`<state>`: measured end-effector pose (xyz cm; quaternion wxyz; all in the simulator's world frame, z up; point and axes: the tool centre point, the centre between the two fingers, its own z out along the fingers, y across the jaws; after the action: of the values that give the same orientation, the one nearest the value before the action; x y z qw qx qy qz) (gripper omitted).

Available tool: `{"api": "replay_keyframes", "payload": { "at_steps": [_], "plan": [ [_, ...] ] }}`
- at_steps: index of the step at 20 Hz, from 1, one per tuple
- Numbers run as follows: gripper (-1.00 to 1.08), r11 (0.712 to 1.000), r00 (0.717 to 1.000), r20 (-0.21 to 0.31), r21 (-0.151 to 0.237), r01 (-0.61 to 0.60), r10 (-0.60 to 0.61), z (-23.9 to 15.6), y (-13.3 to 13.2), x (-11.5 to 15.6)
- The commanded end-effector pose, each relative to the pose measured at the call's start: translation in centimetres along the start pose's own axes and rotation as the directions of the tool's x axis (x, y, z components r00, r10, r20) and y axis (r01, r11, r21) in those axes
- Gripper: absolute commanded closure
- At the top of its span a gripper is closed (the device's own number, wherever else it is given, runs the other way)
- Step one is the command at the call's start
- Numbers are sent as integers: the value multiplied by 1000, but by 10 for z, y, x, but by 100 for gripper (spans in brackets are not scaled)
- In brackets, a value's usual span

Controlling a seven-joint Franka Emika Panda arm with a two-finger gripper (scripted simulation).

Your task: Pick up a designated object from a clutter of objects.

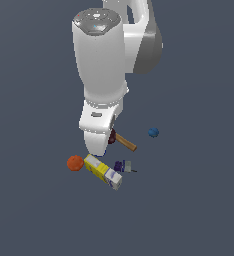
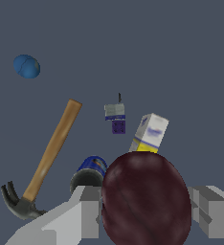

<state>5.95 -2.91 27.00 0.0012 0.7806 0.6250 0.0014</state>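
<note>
In the wrist view the dark maroon ball (image 2: 145, 198) fills the space between my two grey fingers (image 2: 85, 215), which press on both of its sides; the gripper (image 2: 146, 210) is shut on it. In the exterior view the arm hides the gripper, and only a sliver of the maroon ball (image 1: 111, 136) shows at the arm's edge, above the floor. Below lie the wooden-handled hammer (image 2: 49, 153), the dark blue can (image 2: 90, 171), the yellow-and-white box (image 2: 150, 134), the small purple-grey item (image 2: 116, 117) and the small blue ball (image 2: 26, 66).
In the exterior view the orange ball (image 1: 75, 163) lies beside the yellow-and-white box (image 1: 103, 171), with the purple-grey item (image 1: 123, 166) to the exterior view's right. The hammer handle (image 1: 126, 142) sticks out from behind the arm. The blue ball (image 1: 153, 132) lies apart.
</note>
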Motion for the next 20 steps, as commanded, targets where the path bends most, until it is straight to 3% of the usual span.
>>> {"api": "replay_keyframes", "payload": {
  "at_steps": [1, 11, 20],
  "plan": [
    [108, 1000, 1000, -1, 0, 1, -1, -28, -6, -10],
    [108, 1000, 1000, -1, 3, 0, 0, -113, -20, -41],
    [108, 1000, 1000, 0, 4, -1, 1, -140, -22, -51]
  ]
}}
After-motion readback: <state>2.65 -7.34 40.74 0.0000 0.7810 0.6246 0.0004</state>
